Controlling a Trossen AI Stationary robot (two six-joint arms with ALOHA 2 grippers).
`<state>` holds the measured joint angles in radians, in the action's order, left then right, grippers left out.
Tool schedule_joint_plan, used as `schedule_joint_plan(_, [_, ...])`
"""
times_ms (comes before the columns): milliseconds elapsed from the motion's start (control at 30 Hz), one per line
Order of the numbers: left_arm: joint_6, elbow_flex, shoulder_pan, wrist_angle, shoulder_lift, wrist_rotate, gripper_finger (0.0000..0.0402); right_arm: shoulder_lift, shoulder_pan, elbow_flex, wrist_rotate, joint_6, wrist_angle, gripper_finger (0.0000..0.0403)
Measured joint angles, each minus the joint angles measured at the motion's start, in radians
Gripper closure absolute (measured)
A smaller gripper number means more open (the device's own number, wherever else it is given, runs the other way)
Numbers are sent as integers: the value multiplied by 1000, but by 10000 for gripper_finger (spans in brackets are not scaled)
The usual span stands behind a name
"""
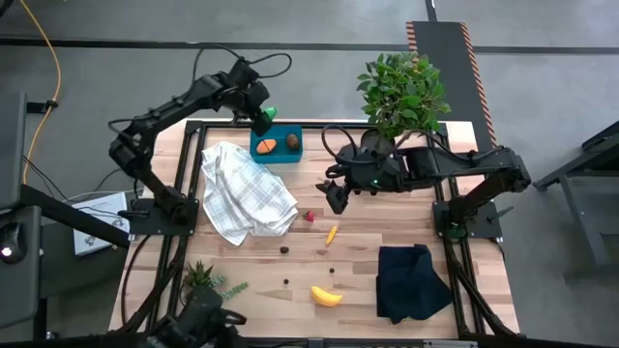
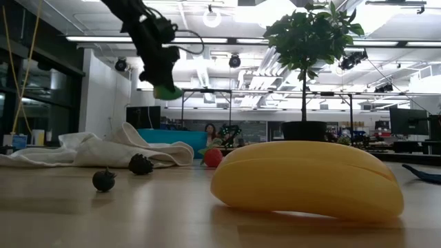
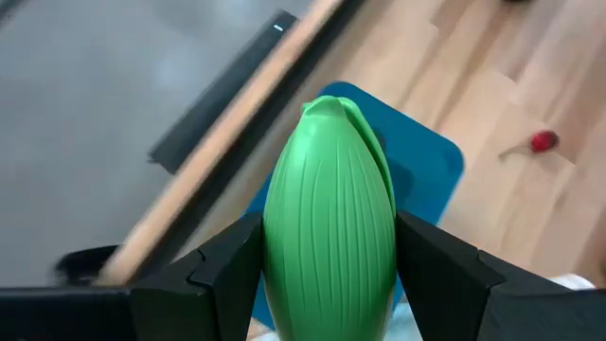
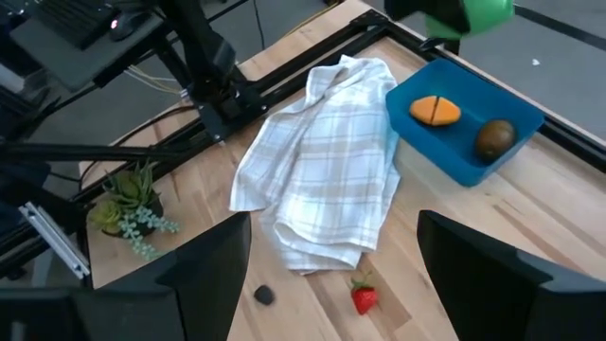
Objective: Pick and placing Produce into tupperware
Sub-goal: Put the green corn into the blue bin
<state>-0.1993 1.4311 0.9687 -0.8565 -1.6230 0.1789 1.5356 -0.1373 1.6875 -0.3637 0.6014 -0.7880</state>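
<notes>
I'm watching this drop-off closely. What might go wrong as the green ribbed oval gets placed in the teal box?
1. The left gripper holds the green ribbed oval vegetable high above the teal-blue plastic box's back corner, so a release here might bounce it off the rim.
2. The box already holds an orange piece and a brown kiwi; a drop could knock them.
3. The white checked cloth touches the box and could snag a descending gripper.

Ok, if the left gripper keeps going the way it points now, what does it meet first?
Probably the blue box: the left gripper, holding the green vegetable, aims at its near part. Depth is unclear.
</notes>
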Motion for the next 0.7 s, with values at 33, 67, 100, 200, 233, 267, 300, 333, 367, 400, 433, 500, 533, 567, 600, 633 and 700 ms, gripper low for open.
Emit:
schedule_joint_plan(33, [0,0,0,0,-13,20,192,0,1,0,0,1,0,110])
schedule_joint_plan(67, [-2,0,0,0,-27,39,192,0,1,0,0,1,0,110])
schedule_joint_plan(100, [-3,0,0,-2,-39,52,192,0,1,0,0,1,0,110])
schedule_joint_plan(200, [-5,0,0,-3,-68,57,192,0,1,0,0,5,0,110])
schedule_joint_plan(233, [-6,0,0,-3,-78,57,192,0,1,0,0,9,0,110])
schedule_joint_plan(267, [-6,0,0,-4,-89,57,192,0,1,0,0,11,0,110])
schedule_joint_plan(300, [-6,0,0,-7,-100,57,192,0,1,0,0,11,0,110])
schedule_joint_plan(333, [-6,0,0,-9,-111,57,192,0,1,0,0,11,0,110])
schedule_joint_plan(367, [-6,0,0,-11,-121,57,192,0,1,0,0,13,0,110])
schedule_joint_plan(400, [-6,0,0,-11,-131,55,192,0,1,0,0,20,0,110])
schedule_joint_plan(433, [-7,0,0,-12,-141,53,192,0,1,0,0,23,0,110])
schedule_joint_plan(500, [-12,0,0,-12,-161,49,192,0,1,0,0,27,0,110])
schedule_joint_plan(533, [-13,0,-1,-14,-171,49,192,0,1,0,0,27,0,110])
schedule_joint_plan(567, [-13,0,-1,-19,-180,49,192,0,1,0,0,28,0,110])
schedule_joint_plan(600, [-13,0,0,-26,-189,49,192,0,1,0,0,29,0,110])
schedule_joint_plan(633, [-15,0,0,-35,-198,48,192,0,1,0,0,30,0,110])
schedule_joint_plan(700, [-21,0,0,-51,-217,46,192,0,1,0,0,30,0,110])
